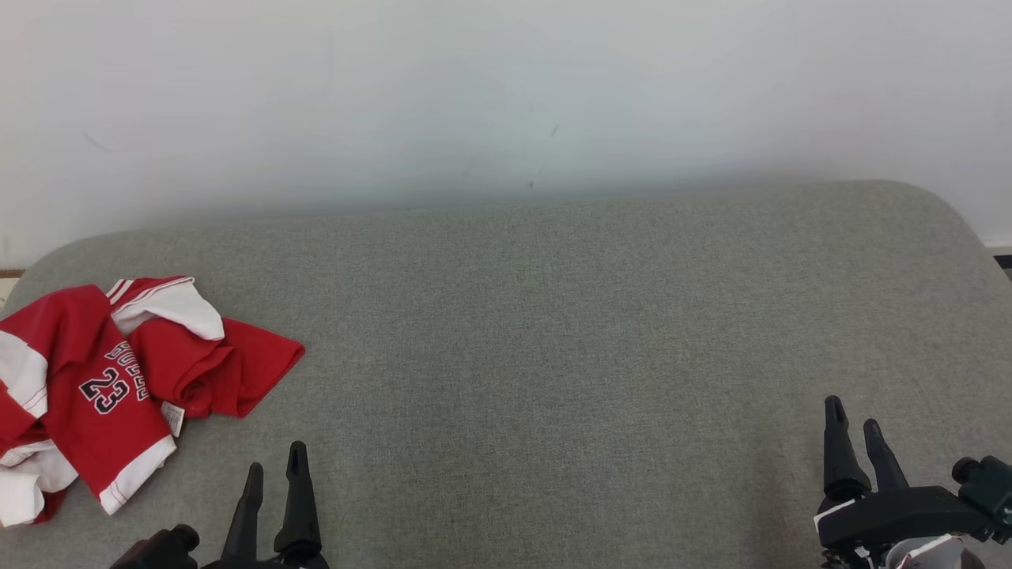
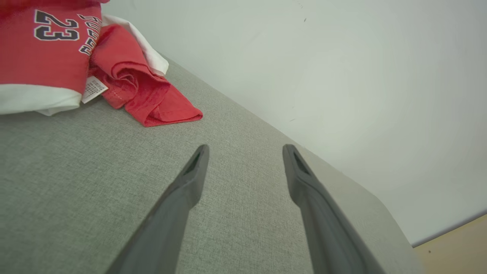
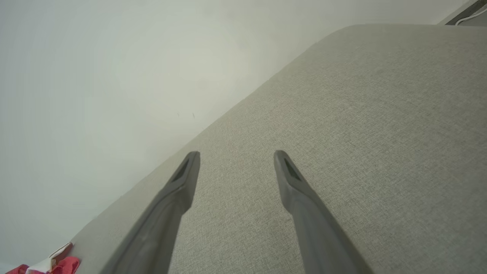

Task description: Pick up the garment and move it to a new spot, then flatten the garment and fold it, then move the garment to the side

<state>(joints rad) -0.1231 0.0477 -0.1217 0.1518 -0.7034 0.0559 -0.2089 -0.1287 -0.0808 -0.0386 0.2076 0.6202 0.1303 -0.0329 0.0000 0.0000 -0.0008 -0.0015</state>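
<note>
Lettering on the garment (image 1: 103, 387) reads "23" in dark, white-edged numerals, with a curved word above it that a fold cuts short, so it cannot be read in full. A small white care label (image 1: 174, 417) sticks out from under the hem; its print is too fine to make out. The garment is a red jersey with white bands, lying crumpled at the left end of a grey padded surface (image 1: 553, 316), one red flap reaching toward the middle.

In the left wrist view the same garment (image 2: 45, 49) sits in the upper left corner, the care label (image 2: 93, 89) resting on the grey fabric beside a rolled red fold. The right wrist view catches a scrap of it (image 3: 57, 264) at the lower left.

The left gripper (image 1: 276, 456) hovers near the garment's lower edge without touching it, its fingers spread apart with bare fabric between them (image 2: 246, 148). The right gripper (image 1: 852, 411) stands well apart at the other end, likewise spread and holding nothing (image 3: 236, 153).

A pale wall (image 1: 506, 95) rises behind the padded surface, marked by a few small dark specks. A strip of wooden floor (image 2: 456, 247) shows past the surface's rounded corner.
</note>
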